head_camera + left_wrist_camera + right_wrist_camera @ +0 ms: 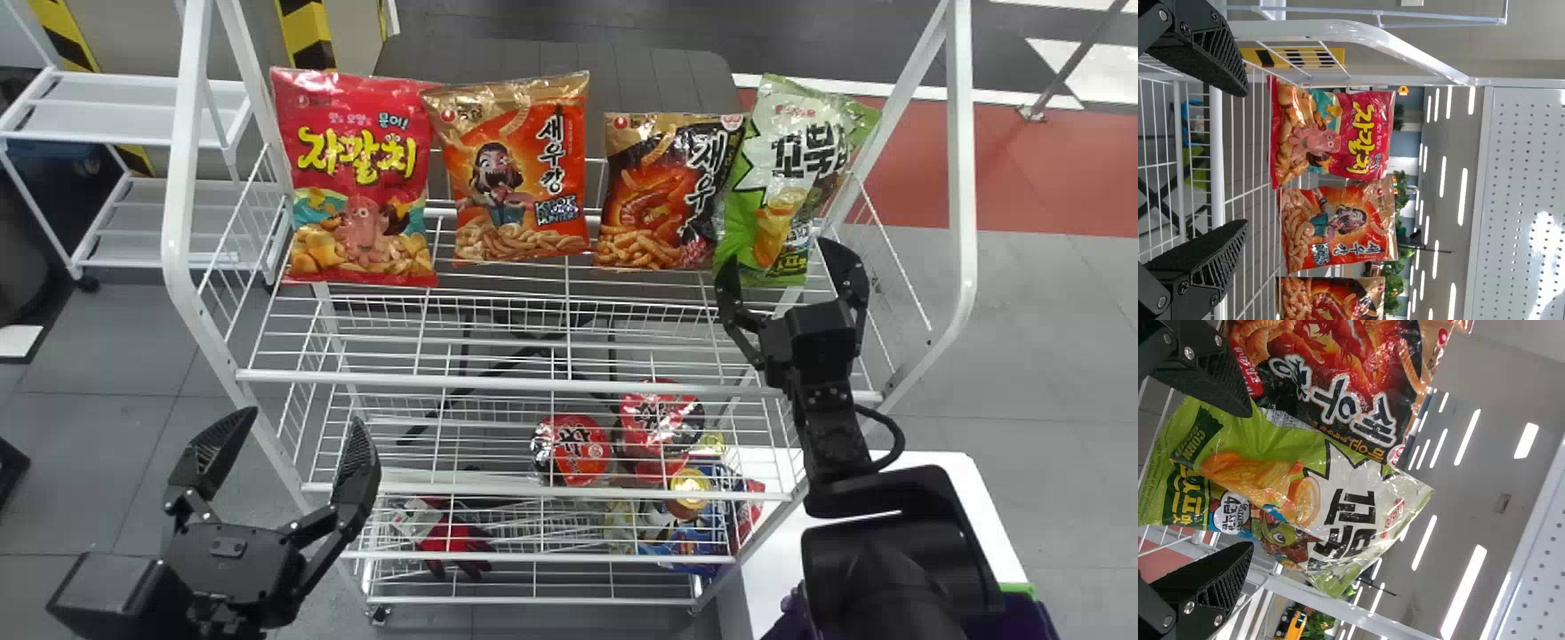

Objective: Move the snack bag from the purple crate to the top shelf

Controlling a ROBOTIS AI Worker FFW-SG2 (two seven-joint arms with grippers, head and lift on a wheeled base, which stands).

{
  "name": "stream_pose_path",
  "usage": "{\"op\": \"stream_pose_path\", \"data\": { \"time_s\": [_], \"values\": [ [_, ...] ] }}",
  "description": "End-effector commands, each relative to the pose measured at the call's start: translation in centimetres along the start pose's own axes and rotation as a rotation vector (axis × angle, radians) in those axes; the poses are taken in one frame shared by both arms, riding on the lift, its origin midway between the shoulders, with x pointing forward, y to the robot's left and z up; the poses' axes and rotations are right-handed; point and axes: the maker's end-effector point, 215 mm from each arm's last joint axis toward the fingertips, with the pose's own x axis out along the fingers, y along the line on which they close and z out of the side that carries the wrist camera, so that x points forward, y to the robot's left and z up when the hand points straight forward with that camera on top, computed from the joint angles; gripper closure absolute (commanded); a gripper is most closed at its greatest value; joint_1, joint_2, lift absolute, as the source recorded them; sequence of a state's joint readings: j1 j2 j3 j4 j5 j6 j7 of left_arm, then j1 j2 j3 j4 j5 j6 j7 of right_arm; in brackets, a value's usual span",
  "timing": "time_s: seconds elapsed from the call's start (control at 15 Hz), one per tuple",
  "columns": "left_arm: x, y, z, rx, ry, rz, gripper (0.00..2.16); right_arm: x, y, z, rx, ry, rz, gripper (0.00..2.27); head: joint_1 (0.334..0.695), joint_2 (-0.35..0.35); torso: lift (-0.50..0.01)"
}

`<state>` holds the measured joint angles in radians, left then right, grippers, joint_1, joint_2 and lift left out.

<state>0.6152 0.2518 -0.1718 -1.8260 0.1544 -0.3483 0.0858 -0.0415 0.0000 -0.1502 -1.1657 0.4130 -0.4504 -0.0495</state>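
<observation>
The head view adds the purple crate (pixel 1022 620), lower right.

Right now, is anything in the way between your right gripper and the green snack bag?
Nothing that I can see. My right gripper is open at the green bag, already on the top shelf. The black-and-orange bag is just beside it.

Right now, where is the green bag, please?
In the head view, the green bag is rightmost on the top shelf, beside the black-orange bag, near the right gripper.
</observation>
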Motion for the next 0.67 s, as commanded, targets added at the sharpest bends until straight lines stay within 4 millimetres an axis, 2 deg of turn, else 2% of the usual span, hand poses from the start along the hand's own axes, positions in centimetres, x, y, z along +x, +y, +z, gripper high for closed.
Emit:
{"op": "stream_pose_path", "data": {
  "time_s": [0.0,0.07,0.2,0.33,0.6],
  "values": [
    [0.0,0.0,0.6,-0.004,-0.017,0.000,0.14,-1.4,-0.3,2.9,-0.002,-0.058,0.003,0.14,0.695,-0.084,0.000],
    [0.0,0.1,0.9,-0.004,-0.024,0.001,0.14,-2.4,0.0,4.6,0.006,-0.087,0.018,0.14,0.695,-0.082,0.000],
    [0.0,0.3,1.1,-0.002,-0.026,0.003,0.14,-5.1,1.6,6.7,0.037,-0.090,0.092,0.13,0.695,-0.073,0.000],
    [-0.2,0.9,2.0,0.000,-0.040,0.013,0.14,-9.0,2.0,9.9,0.061,-0.136,0.138,0.13,0.695,-0.036,0.000],
    [-1.5,1.4,5.1,0.012,-0.079,0.056,0.14,-17.5,2.9,11.5,0.201,-0.082,0.229,0.14,0.695,0.010,0.000]
  ]
}}
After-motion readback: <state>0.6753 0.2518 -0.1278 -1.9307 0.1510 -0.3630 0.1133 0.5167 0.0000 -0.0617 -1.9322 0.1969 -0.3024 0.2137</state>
